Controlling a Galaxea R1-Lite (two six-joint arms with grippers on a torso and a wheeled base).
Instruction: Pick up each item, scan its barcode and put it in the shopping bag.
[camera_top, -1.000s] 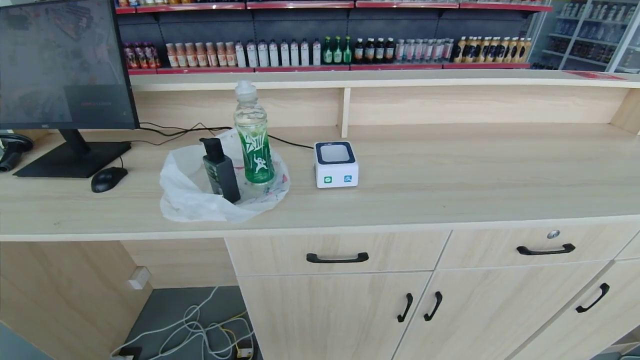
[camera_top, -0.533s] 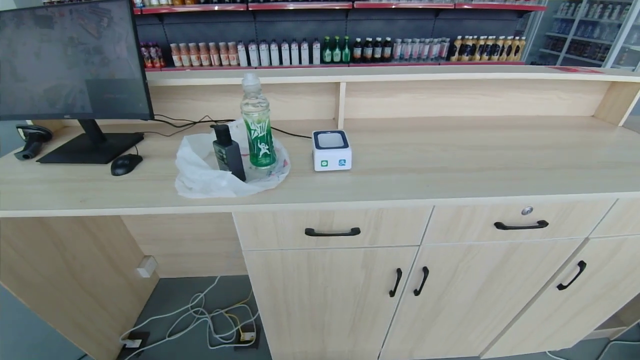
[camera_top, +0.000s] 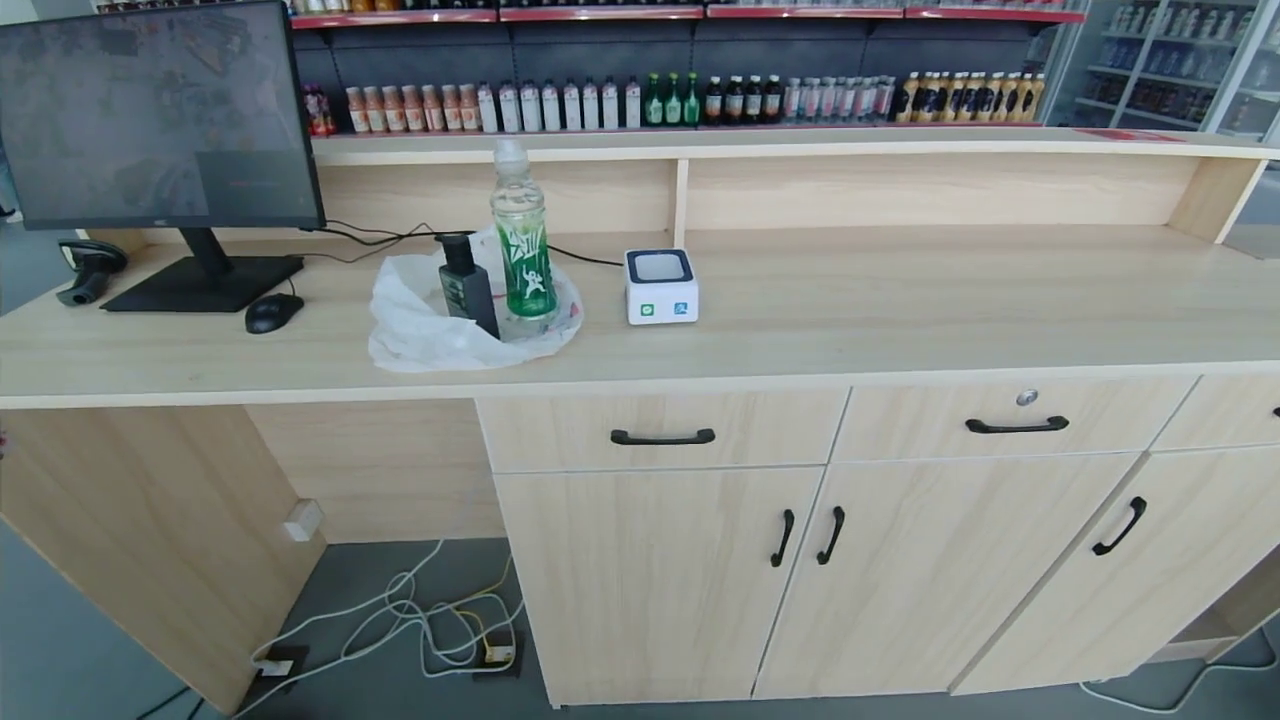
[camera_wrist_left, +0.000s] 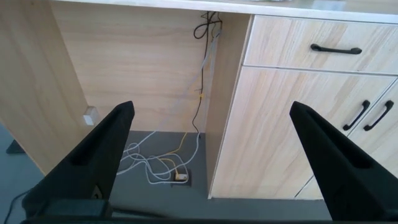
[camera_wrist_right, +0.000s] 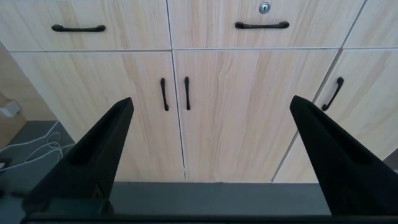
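A tall green-labelled drink bottle (camera_top: 522, 240) and a small dark bottle (camera_top: 466, 285) stand upright inside a white plastic shopping bag (camera_top: 420, 330) spread open on the counter. A white cube barcode scanner (camera_top: 660, 286) sits just right of the bag. My left gripper (camera_wrist_left: 211, 155) is open, low in front of the counter's left side panel and cabinet. My right gripper (camera_wrist_right: 211, 155) is open too, facing the cabinet doors below the drawers. Nothing is between either pair of fingers.
A monitor (camera_top: 160, 120) on a stand, a black mouse (camera_top: 272, 312) and a handheld scanner (camera_top: 90, 270) occupy the counter's left end. Drawers and cabinet doors (camera_top: 800, 540) face me below. Cables (camera_top: 400, 620) lie on the floor. Shelves of bottles (camera_top: 700, 100) line the back.
The whole head picture has shifted: the counter now looks smaller and farther, with more cabinet and floor showing, so the camera moved back. The bottles, bag and scanner stay put.
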